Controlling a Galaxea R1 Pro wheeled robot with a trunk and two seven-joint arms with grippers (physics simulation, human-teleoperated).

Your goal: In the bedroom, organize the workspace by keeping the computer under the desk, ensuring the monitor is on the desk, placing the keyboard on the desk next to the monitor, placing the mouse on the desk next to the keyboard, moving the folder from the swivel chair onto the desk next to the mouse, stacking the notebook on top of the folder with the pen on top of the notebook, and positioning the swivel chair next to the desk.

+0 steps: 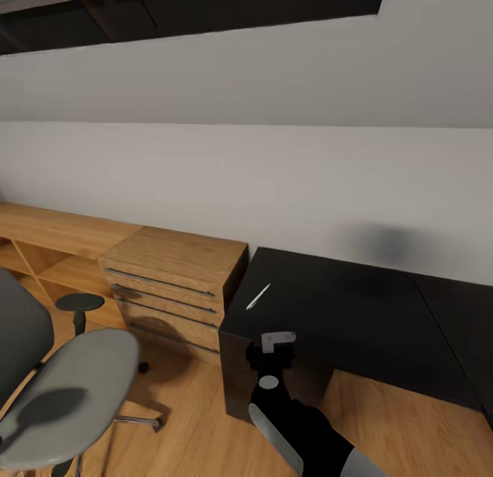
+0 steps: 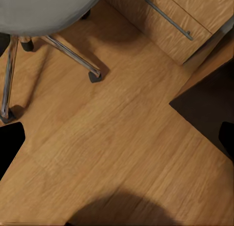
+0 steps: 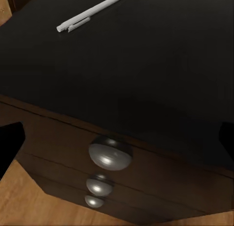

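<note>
Where the head view begins, nearest the camera, one black-and-grey robot arm reaches forward, its right gripper [image 1: 277,341] held just before the front edge of the glossy black desk surface [image 1: 356,306]; how wide its jaws stand cannot be told. One left gripper: dark fingertips [image 2: 9,145] sit at opposite edges of its wrist view, set wide and holding nothing, above the light-wood plank floor [image 2: 122,143].

Item, one grey swivel chair [image 1: 75,381] with one rounded seat, black armrest and chrome legs on castors, standing on the floor to the left, apart from the desk.

Item, one dark drawer unit [image 3: 122,182] under the desk's left end, bearing three round silver knobs [image 3: 110,153] in a column.

Item, one slim white pen [image 1: 258,297], lying flat on the surface near its left end, touching nothing else.

Item, one low light-wood cabinet [image 1: 174,285] with four long bar handles, beside the desk's left end.

Item, one long light-wood shelf unit [image 1: 48,247] along the white wall [image 1: 274,182] beyond.
</note>
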